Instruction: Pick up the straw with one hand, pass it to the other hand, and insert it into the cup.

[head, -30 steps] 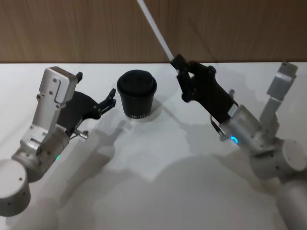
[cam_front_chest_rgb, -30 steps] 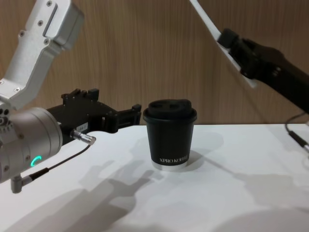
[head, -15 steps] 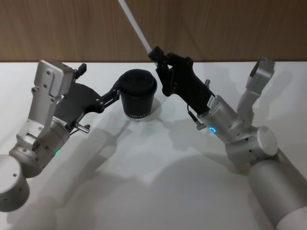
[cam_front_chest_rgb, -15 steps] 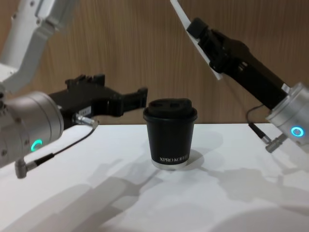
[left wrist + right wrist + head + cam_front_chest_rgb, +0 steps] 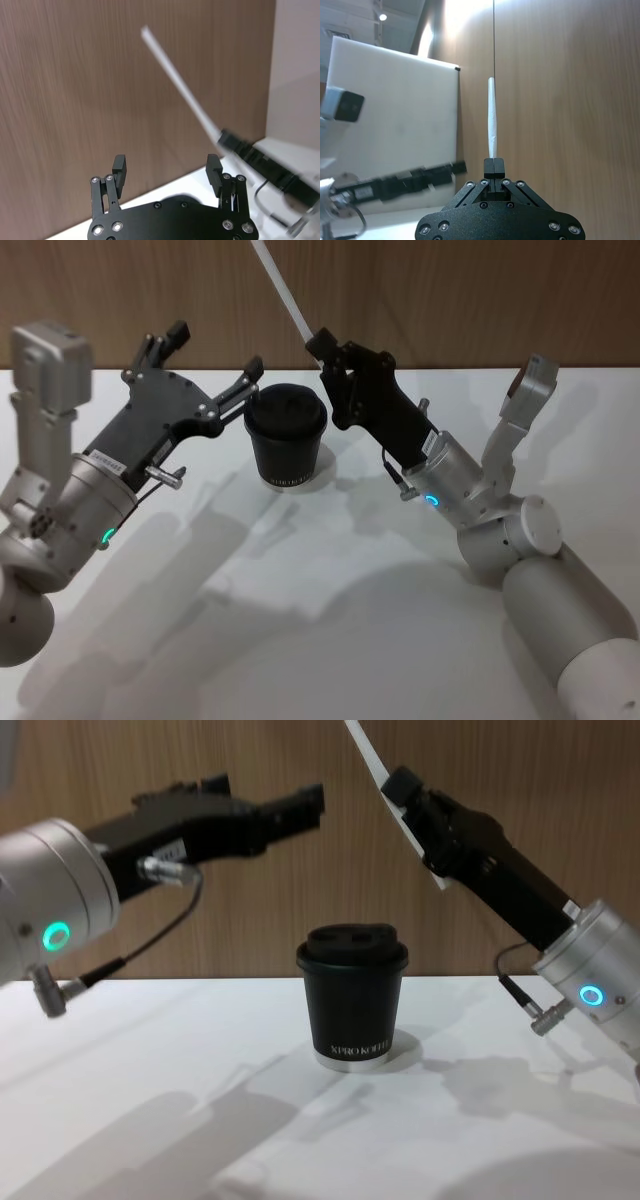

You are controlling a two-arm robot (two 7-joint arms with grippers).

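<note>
Right gripper [image 5: 322, 347] clamped on thin, straight translucent-white straw [image 5: 283, 292], which sticks up past its tips. Left gripper [image 5: 216, 350] spread wide; black domed-lid paper cup [image 5: 285, 440] sits below, between both grippers.

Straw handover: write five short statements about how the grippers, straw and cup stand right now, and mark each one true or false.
1. The right gripper is shut on the straw. True.
2. The straw sits in the cup. False: it is held in the air, slanting up above the cup, which it does not touch.
3. The left gripper is open. True.
4. The cup lies on its side. False: it stands upright on the table with its lid on.
5. The left gripper grips the straw's free end. False: its fingers are apart from the straw and hold nothing.
</note>
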